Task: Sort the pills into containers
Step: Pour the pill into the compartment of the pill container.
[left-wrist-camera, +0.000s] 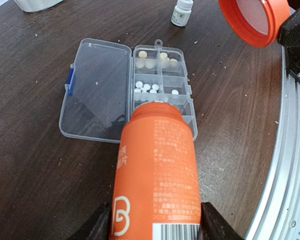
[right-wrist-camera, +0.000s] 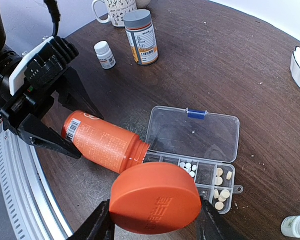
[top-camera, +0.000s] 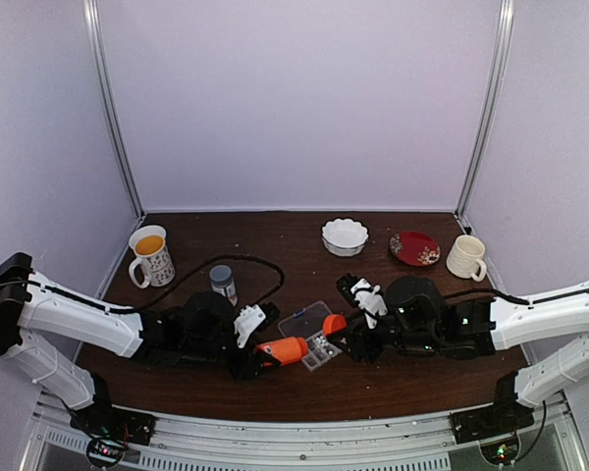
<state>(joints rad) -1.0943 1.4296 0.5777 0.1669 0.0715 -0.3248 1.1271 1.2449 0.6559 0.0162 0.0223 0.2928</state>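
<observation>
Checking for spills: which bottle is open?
The orange bottle, tipped in the left gripper; the grey-lidded bottle and small white bottles stand capped.

The left arm (top-camera: 79, 319) and right arm (top-camera: 550, 316) are built of smooth white tubular links joined by bulky black joint housings, each rising from a black base (top-camera: 106, 424) with tiny green and red lights. A thin black cable (top-camera: 245, 261) loops off the left arm. The left gripper (top-camera: 270, 355) and right gripper (top-camera: 339, 332) are black, with angular wedge-shaped fingers (left-wrist-camera: 97, 227) and a white ribbed panel behind them.
</observation>
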